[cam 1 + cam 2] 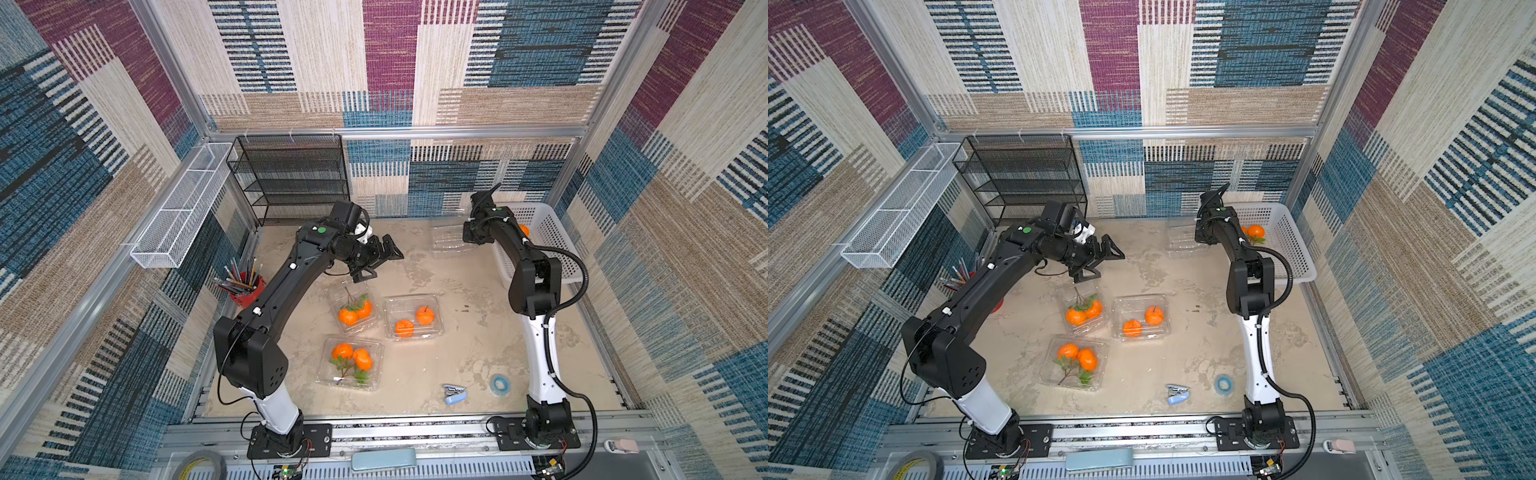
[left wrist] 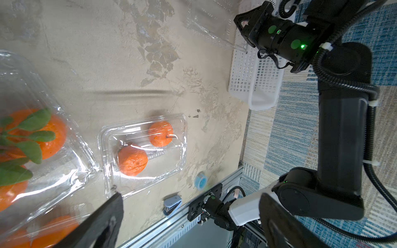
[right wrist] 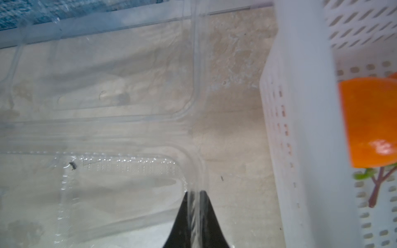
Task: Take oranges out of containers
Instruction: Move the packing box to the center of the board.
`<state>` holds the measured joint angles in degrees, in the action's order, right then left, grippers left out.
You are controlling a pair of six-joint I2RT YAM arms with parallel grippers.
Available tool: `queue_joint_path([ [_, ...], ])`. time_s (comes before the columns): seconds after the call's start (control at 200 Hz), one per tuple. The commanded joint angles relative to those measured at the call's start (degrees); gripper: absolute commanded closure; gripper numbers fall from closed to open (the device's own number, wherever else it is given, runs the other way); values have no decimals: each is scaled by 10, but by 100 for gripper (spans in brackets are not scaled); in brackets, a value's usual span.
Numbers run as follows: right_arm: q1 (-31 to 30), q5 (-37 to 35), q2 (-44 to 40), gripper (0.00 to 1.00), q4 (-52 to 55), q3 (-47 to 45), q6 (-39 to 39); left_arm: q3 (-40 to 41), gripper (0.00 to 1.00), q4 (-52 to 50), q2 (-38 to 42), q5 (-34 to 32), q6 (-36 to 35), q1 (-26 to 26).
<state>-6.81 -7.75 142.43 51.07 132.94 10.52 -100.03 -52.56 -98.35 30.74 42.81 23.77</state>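
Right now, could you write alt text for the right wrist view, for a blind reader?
Two black fingers pinch the rim of an empty clear box lying on the beige table. Beside it, a white basket holds an orange on a stem.

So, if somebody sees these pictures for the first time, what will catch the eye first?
Probably the bright oranges, two in each of three clear boxes in the middle of the table. Next, the right gripper at the far side, shut on the edge of an empty box beside the white basket, which holds another orange. The left gripper hangs open near the full boxes.
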Motion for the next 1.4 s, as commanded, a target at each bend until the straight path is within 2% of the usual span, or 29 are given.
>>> queue_joint_path([
  [0.0, -1, -30, 8, 86, -17, 7, -15, -24, 1, -23, -8, 0, -17, -1],
  [0.09, -1, -45, 5, 77, -18, 9, -17, -38, 1, -34, -14, -4, -25, -2],
  [0.24, -1, -53, -1, 52, -15, 42, -9, -40, 1, -36, -18, -3, -27, -5],
  [0.381, -2, -33, -15, 36, -5, 74, 3, -32, 1, -35, -15, -9, -28, -10],
  [0.471, -5, -16, -30, 18, 3, 95, 16, -15, 1, -31, -9, -10, -25, -11],
  [0.606, -25, 5, -62, 1, 10, 100, 42, 10, 1, -17, -6, -6, -13, -11],
  [0.741, -57, 58, -103, 2, 14, 49, 83, 18, 1, -16, -11, -9, -5, -10],
  [0.866, -92, 108, -199, 2, -72, -140, 103, 37, 1, -15, -7, -7, 4, -9],
  [1.122, -102, 182, -394, 2, -213, -497, 151, 95, 1, -4, 10, 18, 3, -1],
  [1.227, -118, 192, -467, 2, -257, -602, 167, 136, 1, 22, 29, 46, 6, 1],
  [1.392, -155, 203, -545, 2, -282, -715, 212, 232, 1, 92, 80, 79, 32, 5],
])
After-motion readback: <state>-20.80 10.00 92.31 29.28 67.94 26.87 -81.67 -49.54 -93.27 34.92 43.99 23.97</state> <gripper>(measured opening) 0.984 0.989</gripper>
